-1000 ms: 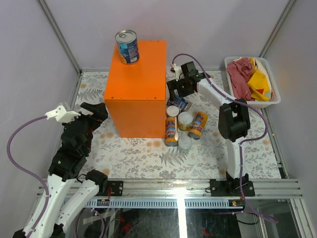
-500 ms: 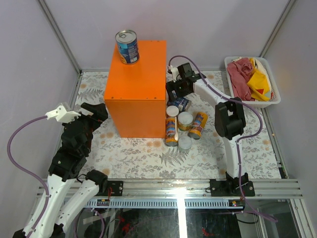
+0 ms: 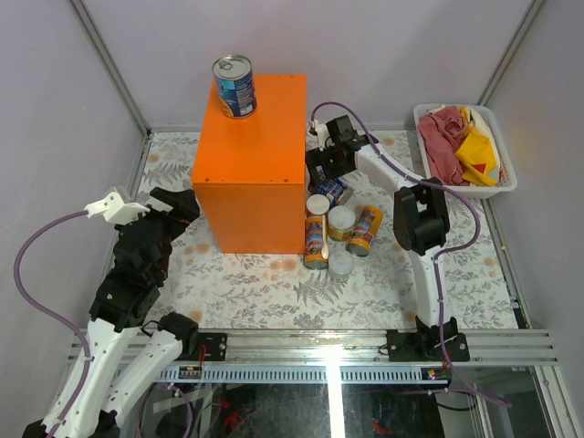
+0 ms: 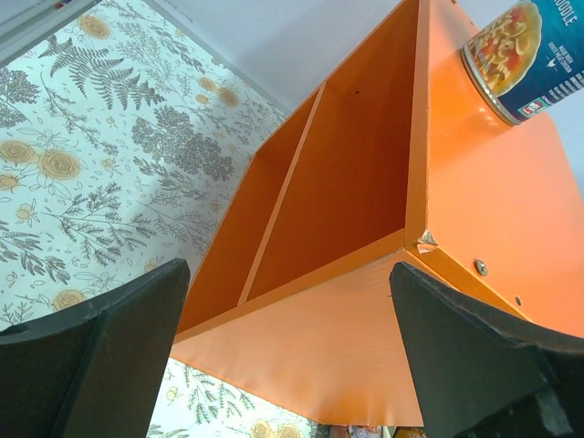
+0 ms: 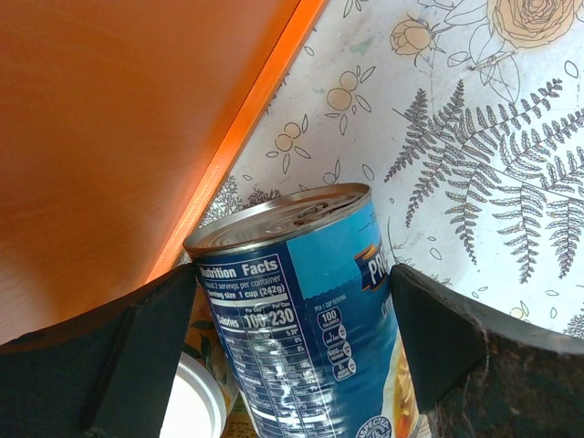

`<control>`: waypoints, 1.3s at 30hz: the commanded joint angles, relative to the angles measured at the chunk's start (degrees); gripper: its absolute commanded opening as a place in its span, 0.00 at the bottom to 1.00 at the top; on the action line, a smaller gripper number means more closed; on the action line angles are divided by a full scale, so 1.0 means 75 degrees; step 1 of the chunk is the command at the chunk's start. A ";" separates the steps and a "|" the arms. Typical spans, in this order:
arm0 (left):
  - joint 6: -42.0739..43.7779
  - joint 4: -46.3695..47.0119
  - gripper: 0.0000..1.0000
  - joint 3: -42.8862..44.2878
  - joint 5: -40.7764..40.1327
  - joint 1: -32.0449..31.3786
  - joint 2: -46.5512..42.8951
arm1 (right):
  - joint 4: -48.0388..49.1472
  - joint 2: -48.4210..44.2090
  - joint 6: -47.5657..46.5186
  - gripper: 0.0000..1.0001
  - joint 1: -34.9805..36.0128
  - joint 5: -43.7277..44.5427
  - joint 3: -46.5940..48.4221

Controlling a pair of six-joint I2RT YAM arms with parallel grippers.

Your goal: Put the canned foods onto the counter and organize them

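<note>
Your right tool (image 5: pixel 292 274) is straddling a blue-labelled cylindrical metal can (image 5: pixel 301 338) over the floral table (image 3: pixel 265 283), at 3 o'clock of the big orange rectangular box (image 3: pixel 255 164); whether it is clamping, I cannot tell. Your left tool (image 4: pixel 290 274) is hanging at the box's 8 o'clock with its fingers spread apart. 1 matching blue can (image 3: pixel 234 87) is standing on the box's 11 o'clock corner.

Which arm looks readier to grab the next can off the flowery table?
The right. The right gripper straddles the blue-labelled silver-topped can beside the big orange box. The left gripper hangs open on the box's other side, far from it.
</note>
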 commanded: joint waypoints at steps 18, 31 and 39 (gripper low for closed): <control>0.0428 -0.0005 0.91 0.0159 -0.0134 -0.0031 -0.0029 | -0.1347 0.1295 0.0586 0.92 0.0038 0.1415 0.0461; 0.0346 -0.0027 0.91 0.0114 -0.0141 -0.0037 -0.0161 | -0.1054 0.0728 0.1668 0.88 -0.0578 0.1990 -0.0192; 0.0329 -0.0024 0.92 0.0083 -0.0130 -0.0032 -0.0226 | -0.0507 0.0059 0.1928 0.92 -0.0844 0.1902 -0.0918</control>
